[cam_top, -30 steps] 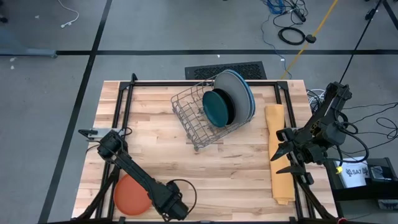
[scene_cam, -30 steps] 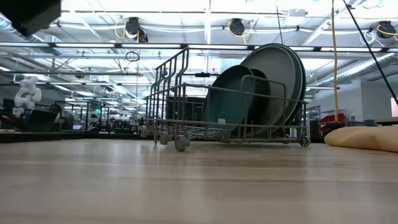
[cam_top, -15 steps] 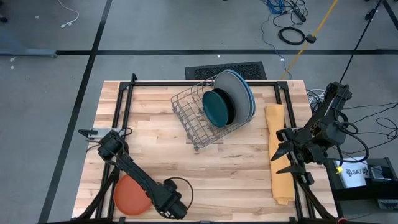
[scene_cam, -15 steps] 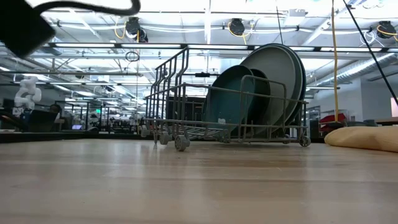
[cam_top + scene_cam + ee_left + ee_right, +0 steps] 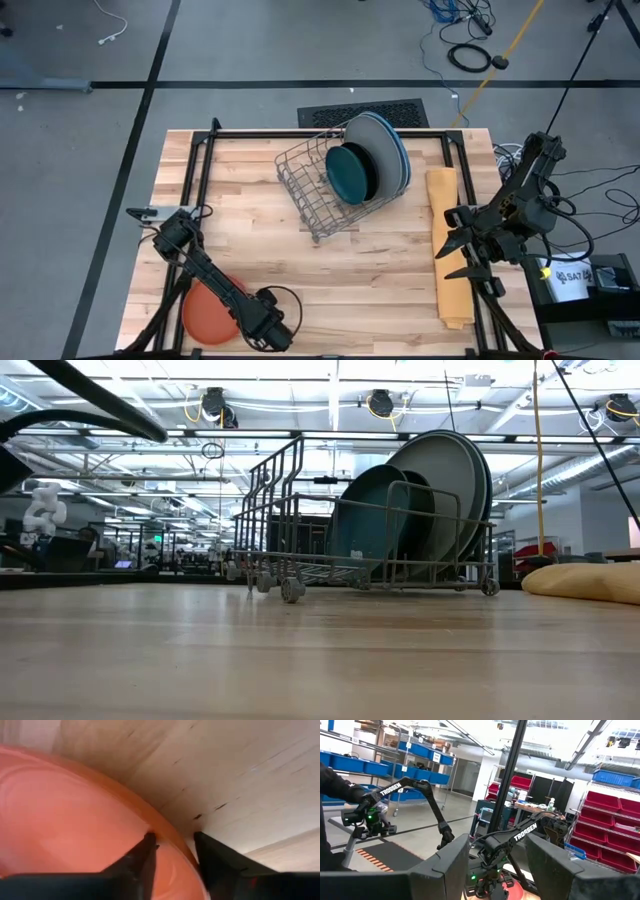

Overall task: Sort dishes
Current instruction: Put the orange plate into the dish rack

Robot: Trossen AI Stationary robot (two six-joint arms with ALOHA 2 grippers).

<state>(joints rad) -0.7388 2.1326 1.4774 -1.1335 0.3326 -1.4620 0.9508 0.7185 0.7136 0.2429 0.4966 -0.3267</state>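
Note:
The orange plate (image 5: 205, 312) lies flat on the table at the near left. My left gripper (image 5: 240, 320) is open at the plate's right edge; in the left wrist view (image 5: 173, 840) one finger stands over the plate and the other outside its rim. The teal plate (image 5: 347, 172), the black plate (image 5: 373, 172), the grey plate (image 5: 383, 142) and blue plates (image 5: 404, 165) stand on edge in the grey wire rack (image 5: 310, 185). My right gripper (image 5: 450, 258) is open and empty at the table's right edge. My left gripper has the orange plate's right rim (image 5: 170, 832) between its open fingers, one finger (image 5: 146, 847) above the plate's inside and one (image 5: 202, 845) outside on the table side. The fingers come in low from the table's left. I cannot tell whether they touch the plate.
A yellow-orange folded cloth (image 5: 445, 240) lies along the right edge under my right gripper. The rack stands at the far middle (image 5: 370, 520). Bare wood (image 5: 360, 280) lies between the rack and the near edge. A black frame (image 5: 200, 150) runs along the table's edges.
My left gripper has moved toward the table's left edge, onto the right rim of the orange plate. The plate has stayed where it was.

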